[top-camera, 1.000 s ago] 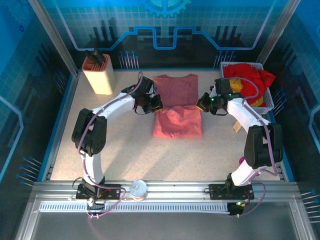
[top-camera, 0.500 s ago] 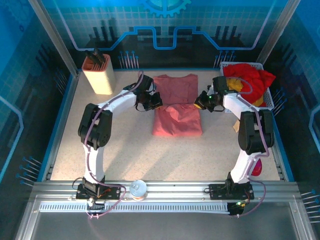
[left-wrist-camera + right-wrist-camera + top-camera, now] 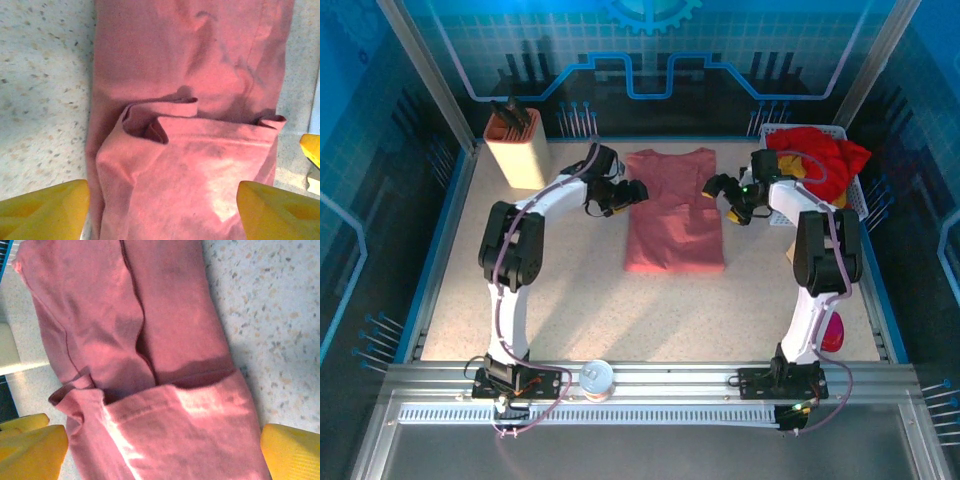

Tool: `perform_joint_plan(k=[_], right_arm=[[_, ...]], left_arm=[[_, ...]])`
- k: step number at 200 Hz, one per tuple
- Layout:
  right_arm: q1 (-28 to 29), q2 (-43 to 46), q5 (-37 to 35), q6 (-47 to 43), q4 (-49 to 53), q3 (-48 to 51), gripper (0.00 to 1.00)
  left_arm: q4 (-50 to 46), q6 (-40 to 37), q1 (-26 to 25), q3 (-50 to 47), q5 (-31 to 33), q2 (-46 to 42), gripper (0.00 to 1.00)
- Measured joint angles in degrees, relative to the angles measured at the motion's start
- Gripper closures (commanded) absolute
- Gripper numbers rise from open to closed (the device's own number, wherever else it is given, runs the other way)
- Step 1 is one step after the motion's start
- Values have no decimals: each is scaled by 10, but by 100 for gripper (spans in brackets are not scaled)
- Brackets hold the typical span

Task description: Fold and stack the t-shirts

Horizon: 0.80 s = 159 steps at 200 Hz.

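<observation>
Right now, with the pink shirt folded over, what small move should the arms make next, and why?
Probably lift both tools straight up and clear. The left tool and right tool sit open beside the pink shirt, whose folded half lies flat, ungripped.

**Pink shirt doubled over, fingers spread**

The shirt (image 3: 190, 90) lies flat on the speckled table (image 3: 40, 90), running from top edge to bottom. Its near part is folded over the rest. The folded edge crosses mid-frame, gaping open at its left corner and curling slightly at its right. The left gripper (image 3: 161, 210) is over the doubled layer, its yellow fingers (image 3: 45, 207) wide apart at the bottom corners, pinching nothing. Another yellow piece (image 3: 312, 149) pokes in at the right edge.
</observation>
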<state>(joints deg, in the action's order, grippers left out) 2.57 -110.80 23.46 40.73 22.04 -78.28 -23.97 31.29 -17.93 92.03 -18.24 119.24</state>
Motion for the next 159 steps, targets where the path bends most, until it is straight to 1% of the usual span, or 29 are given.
perform_joint_plan(k=[38,54,59,78,99,119,138,159], right_arm=[[10,110,10,-24,11,76,0],[24,154,14,-33,16,110,3],[28,165,16,-33,16,121,6],[42,204,26,-33,14,176,21],[55,230,40,-15,2,235,34],[70,236,52,4,-20,270,47],[81,235,63,22,-56,294,56],[84,217,74,35,-95,310,61]], left_arm=[[4,9,-10,-99,2,-134,23],[13,25,-30,-139,0,-178,26],[20,31,-38,-153,-1,-189,28],[50,59,-75,-207,-10,-214,32],[75,87,-111,-249,-14,-216,35],[97,108,-129,-269,-18,-210,37],[128,122,-132,-274,-21,-190,39],[152,126,-130,-290,-20,-168,40]])
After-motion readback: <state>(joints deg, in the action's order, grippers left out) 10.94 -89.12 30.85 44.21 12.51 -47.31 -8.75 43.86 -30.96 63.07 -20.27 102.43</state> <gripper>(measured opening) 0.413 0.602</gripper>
